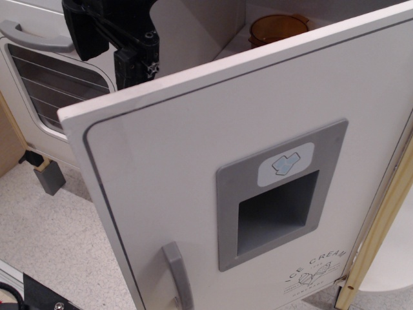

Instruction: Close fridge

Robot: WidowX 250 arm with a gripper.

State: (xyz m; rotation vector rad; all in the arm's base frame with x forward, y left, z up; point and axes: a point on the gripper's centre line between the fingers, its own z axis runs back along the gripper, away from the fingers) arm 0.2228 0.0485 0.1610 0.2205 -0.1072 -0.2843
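Fridge (193, 168): door swung wide open, filling the foreground; judged light, rigid, smooth-faced, freely hinged. Best pushed flat on the panel or taken at the grey handle (178, 274). Gripper (135, 64): seen behind the door's top edge, apparently empty; finger spread cannot be told

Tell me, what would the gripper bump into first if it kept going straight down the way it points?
Probably the top edge of the fridge door. The gripper points downward right behind that edge, though depth is unclear, so it might slip just behind the door instead.
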